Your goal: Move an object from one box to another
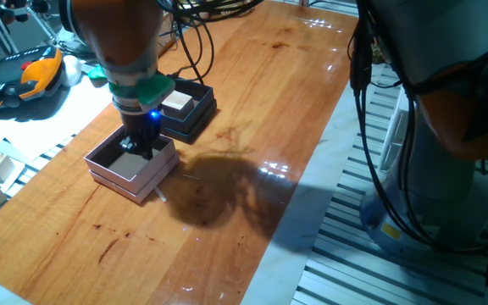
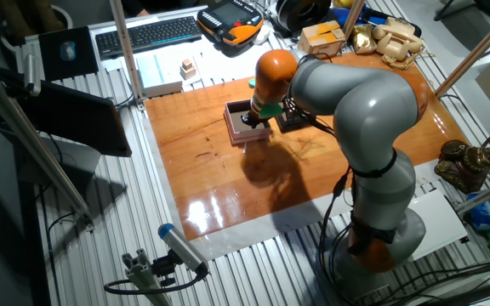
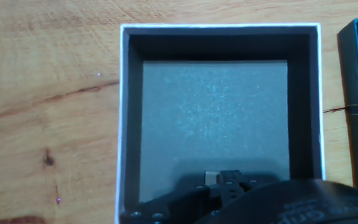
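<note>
Black jaws of the gripper (image 3: 225,182) sit low inside the pink box (image 3: 122,124), close to its wall at the bottom of the hand view. I cannot tell if they are spread or pinching. A small pale piece, seemingly part of the gripper (image 3: 211,178), shows right at their tips. The rest of the pink box's grey floor is open. The black box (image 1: 195,119) stands just beside the pink box. The wooden worktop (image 1: 252,102) stretches wide beyond the pink box.

Arm bent low, pincer (image 1: 141,144) pointing down.
</note>
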Controlling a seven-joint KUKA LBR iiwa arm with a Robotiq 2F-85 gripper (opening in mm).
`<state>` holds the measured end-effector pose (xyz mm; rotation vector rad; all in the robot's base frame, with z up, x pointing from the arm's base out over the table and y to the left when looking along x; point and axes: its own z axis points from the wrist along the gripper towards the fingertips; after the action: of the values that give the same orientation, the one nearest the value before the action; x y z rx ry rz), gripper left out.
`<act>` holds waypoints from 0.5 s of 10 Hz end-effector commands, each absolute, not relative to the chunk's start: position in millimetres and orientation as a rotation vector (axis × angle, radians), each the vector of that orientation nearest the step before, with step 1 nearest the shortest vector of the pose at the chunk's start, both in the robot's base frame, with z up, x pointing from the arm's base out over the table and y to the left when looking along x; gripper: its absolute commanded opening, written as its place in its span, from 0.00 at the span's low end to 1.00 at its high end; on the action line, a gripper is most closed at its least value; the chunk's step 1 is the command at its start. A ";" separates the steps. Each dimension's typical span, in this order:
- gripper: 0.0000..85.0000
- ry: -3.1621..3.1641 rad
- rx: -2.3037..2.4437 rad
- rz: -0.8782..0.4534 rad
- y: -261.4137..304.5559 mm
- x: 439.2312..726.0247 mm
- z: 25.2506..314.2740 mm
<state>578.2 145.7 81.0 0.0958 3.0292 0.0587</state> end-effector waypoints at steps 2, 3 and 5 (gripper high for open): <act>0.20 2.989 0.109 0.004 150.4 574.6 74.6; 0.20 2.987 0.107 -0.016 152.2 573.2 73.5; 0.40 2.982 0.137 -0.016 153.5 571.8 72.4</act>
<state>571.9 153.4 72.4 0.1390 2.9822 -0.0168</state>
